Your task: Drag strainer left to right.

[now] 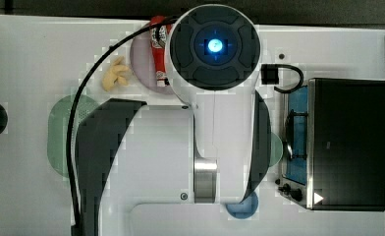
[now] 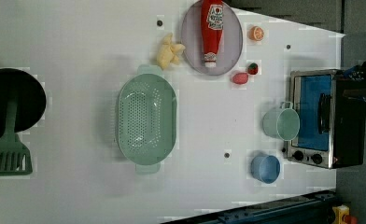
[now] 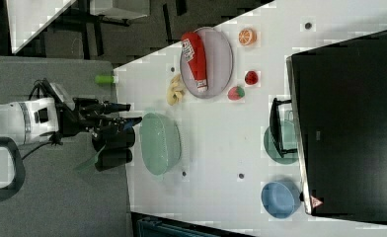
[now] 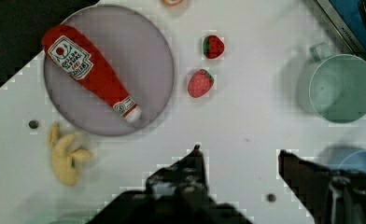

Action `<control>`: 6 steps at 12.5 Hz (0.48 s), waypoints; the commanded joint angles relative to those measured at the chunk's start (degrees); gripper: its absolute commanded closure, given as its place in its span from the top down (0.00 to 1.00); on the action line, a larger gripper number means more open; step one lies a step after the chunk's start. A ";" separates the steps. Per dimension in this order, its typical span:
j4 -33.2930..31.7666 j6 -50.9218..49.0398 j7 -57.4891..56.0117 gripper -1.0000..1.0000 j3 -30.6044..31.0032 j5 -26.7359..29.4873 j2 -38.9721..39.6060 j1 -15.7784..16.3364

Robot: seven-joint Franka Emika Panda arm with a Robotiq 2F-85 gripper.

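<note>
Just beside the pincer point(image 3: 125, 114) in the right view, we see the strainer point(image 3: 160, 143) flat on the white tabletop point(image 3: 216, 133), untouched. We note the pincer's fingers partly spread, gripping nothing. Farther off lies the ketchup bottle point(image 3: 195, 60) on its plate point(image 3: 221, 61).

The pale mint-green oval strainer point(image 2: 147, 122) sat upright on the white table, perforated bottom showing, empty.

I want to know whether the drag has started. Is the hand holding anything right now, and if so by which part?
Nothing is held. The hand is open with bare table between its fingers, and the strainer sits untouched on the table.
</note>
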 commanded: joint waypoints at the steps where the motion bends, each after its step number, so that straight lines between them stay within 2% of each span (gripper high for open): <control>1: -11.24 -11.41 7.69 0.79 -3.04 -0.50 -23.14 -0.84; 3: -11.29 -11.34 7.69 1.00 -3.08 -0.49 -23.12 -0.83; 6: -11.90 -10.62 8.10 1.00 -0.39 0.72 -21.99 0.46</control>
